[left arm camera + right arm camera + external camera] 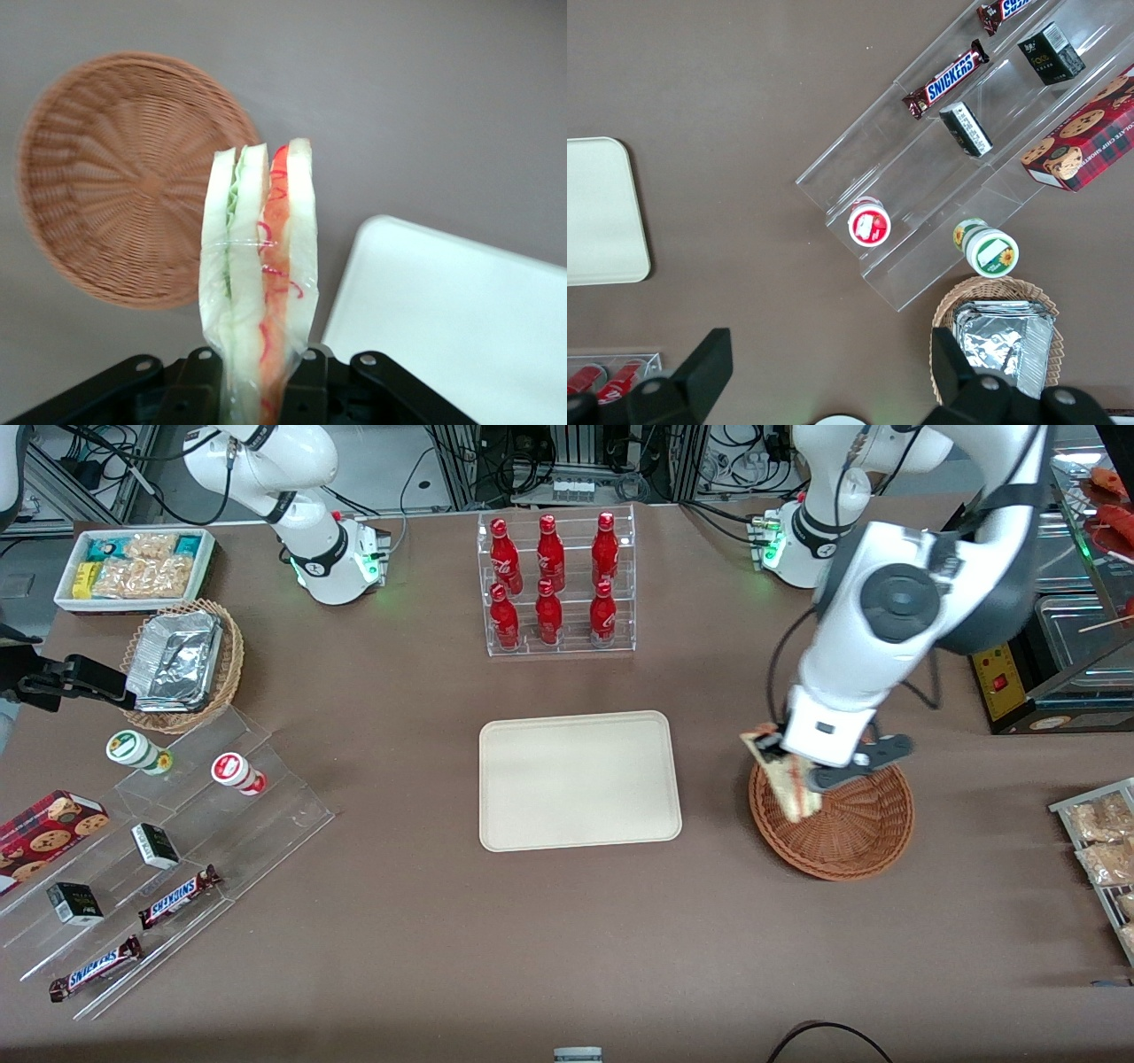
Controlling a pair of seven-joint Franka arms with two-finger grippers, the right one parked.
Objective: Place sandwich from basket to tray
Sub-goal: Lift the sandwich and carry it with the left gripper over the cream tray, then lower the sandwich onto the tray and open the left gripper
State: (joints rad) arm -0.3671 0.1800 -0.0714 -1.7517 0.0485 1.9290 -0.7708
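My left gripper point(802, 766) hangs above the rim of the round reddish-brown basket point(850, 828), on the side toward the tray, and is shut on the sandwich point(784, 775). The wrist view shows the sandwich point(261, 257) clamped between the black fingers point(199, 390), a plastic-wrapped white wedge with green, orange and red layers along its cut side. It is lifted clear of the basket point(115, 186), which looks empty. The cream rectangular tray point(580, 779) lies flat and bare mid-table, a short way from the basket; its corner point(452, 328) shows beside the sandwich.
A clear rack of red bottles point(554, 584) stands farther from the front camera than the tray. Toward the parked arm's end are a tan basket of foil containers point(182, 664), a white snack box point(133, 567) and a clear stepped display of snacks point(151, 868). Packets point(1103, 850) lie at the working arm's end.
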